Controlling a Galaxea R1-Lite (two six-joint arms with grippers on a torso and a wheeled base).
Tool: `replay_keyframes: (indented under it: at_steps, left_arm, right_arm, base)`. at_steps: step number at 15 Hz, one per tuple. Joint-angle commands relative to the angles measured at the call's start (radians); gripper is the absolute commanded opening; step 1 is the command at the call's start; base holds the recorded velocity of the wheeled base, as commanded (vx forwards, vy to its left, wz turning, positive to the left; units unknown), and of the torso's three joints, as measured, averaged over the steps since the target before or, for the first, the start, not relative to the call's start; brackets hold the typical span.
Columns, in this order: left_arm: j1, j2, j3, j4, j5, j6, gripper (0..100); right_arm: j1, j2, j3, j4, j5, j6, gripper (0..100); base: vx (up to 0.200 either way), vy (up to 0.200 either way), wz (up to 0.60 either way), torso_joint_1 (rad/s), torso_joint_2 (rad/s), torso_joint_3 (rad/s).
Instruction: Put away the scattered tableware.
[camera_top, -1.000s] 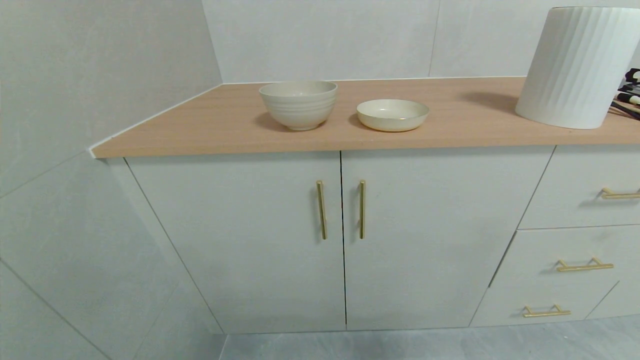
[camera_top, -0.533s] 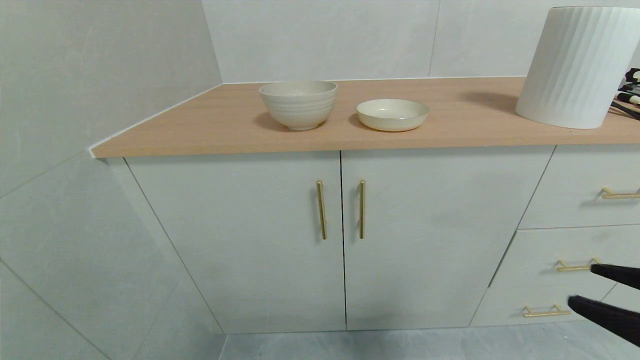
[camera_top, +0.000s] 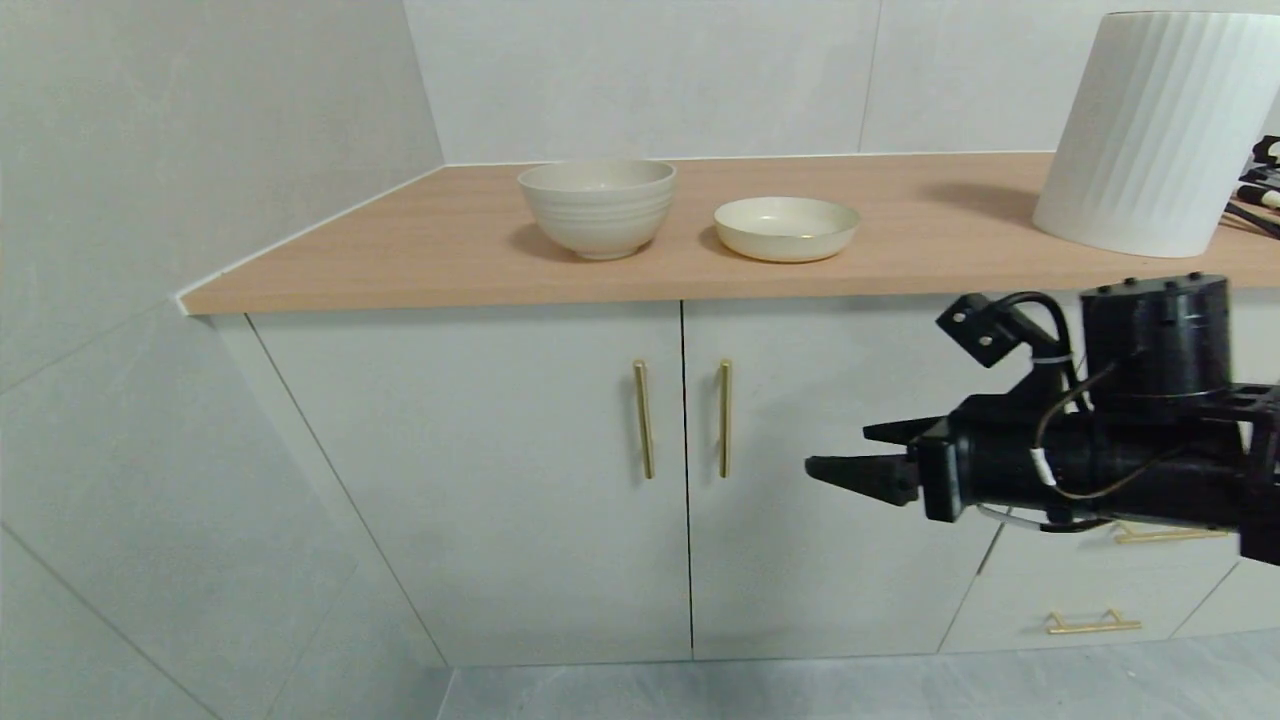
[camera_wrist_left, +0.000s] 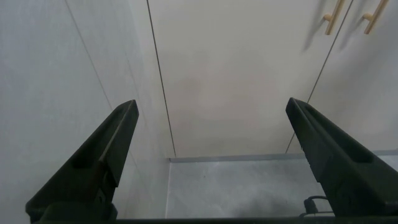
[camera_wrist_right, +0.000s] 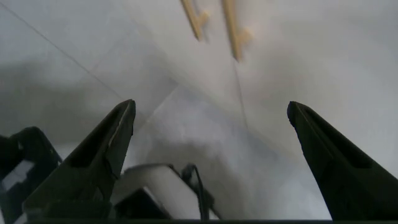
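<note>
A deep cream bowl (camera_top: 597, 208) and a shallow cream dish (camera_top: 787, 228) stand side by side on the wooden countertop (camera_top: 400, 255). Below it are two shut cabinet doors with upright gold handles (camera_top: 643, 420) (camera_top: 724, 418). My right gripper (camera_top: 850, 452) hangs open and empty in front of the right door, pointing left, to the right of the handles and well below the dish. Its wrist view has the open right gripper (camera_wrist_right: 211, 107) with the gold handles (camera_wrist_right: 233, 28) beyond. My left gripper (camera_wrist_left: 211, 109) is open and empty, low before the left door, above the floor.
A tall white ribbed cylinder (camera_top: 1160, 130) stands on the counter's right end, with dark utensils (camera_top: 1262, 185) behind it. Drawers with gold handles (camera_top: 1093, 624) are to the right of the doors. A tiled wall (camera_top: 150, 300) closes the left side.
My right arm has come into view from the lower right, moving left to stand in front of the right cabinet door. The bowl and dish have not moved.
</note>
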Motion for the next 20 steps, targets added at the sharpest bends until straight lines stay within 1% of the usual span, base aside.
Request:
replay_keyframes:
  at_steps: [1,3,4,5,7,12,14,20]
  left_arm:
    - [0.0,0.002,0.0,0.0,0.0,0.0,100]
    - [0.0,0.002,0.0,0.0,0.0,0.0,100]
    - [0.0,0.002,0.0,0.0,0.0,0.0,100]
    - [0.0,0.002,0.0,0.0,0.0,0.0,100]
    - [0.0,0.002,0.0,0.0,0.0,0.0,100]
    - [0.0,0.002,0.0,0.0,0.0,0.0,100]
    - [0.0,0.002,0.0,0.0,0.0,-0.002,100]
    - [0.0,0.002,0.0,-0.002,0.0,-0.002,100]
  right_arm:
    - [0.059,0.222,-0.1,-0.076,-0.003,0.002,100]
    - [0.065,0.291,-0.093,-0.155,-0.001,0.005,100]
    - [0.065,0.348,-0.105,-0.208,-0.003,0.003,100]
    - [0.066,0.383,-0.106,-0.29,-0.003,0.01,100]
    - [0.088,0.415,-0.106,-0.379,-0.003,0.065,100]
    - [0.088,0.444,-0.122,-0.434,-0.003,0.117,100]
    - [0.088,0.469,-0.133,-0.494,-0.003,0.161,100]
    - [0.114,0.493,-0.172,-0.503,-0.003,0.215,100]
  base:
    - [0.0,0.0,0.0,0.0,0.0,0.0]
    - [0.0,0.0,0.0,0.0,0.0,0.0]
    - [0.0,0.0,0.0,0.0,0.0,0.0]
    - [0.0,0.0,0.0,0.0,0.0,0.0]
    - [0.0,0.0,0.0,0.0,0.0,0.0]
    - [0.0,0.0,0.0,0.0,0.0,0.0]
    - [0.0,0.0,0.0,0.0,0.0,0.0]
    - [0.0,0.0,0.0,0.0,0.0,0.0]
